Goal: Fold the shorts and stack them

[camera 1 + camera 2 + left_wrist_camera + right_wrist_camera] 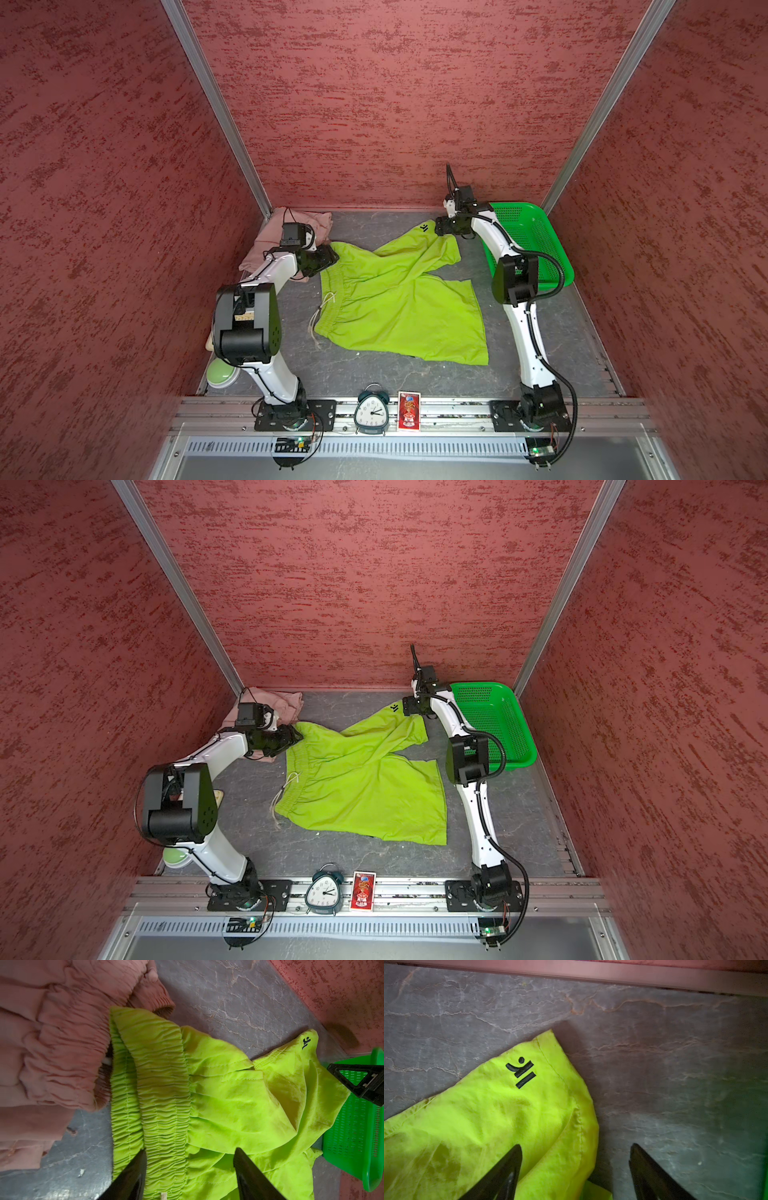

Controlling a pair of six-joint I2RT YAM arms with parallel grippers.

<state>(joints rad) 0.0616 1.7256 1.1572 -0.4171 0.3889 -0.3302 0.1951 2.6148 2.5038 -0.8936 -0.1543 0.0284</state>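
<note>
Lime green shorts [395, 303] lie spread on the table [374, 374], waistband right under left end effector [189, 1150], logo hem corner under right end effector [576, 1145]. Both are parted wide, gripping nothing. Pink shorts [318, 222] sit bunched just behind the left one. Probably the grasp step: go to the cloth and close on it.

I read no words. The lime green shorts [477, 1126] carry a black logo [521, 1072], a dot above slanted bars, near one leg's hem. The clock [371, 411] numerals are too small to read.
</note>
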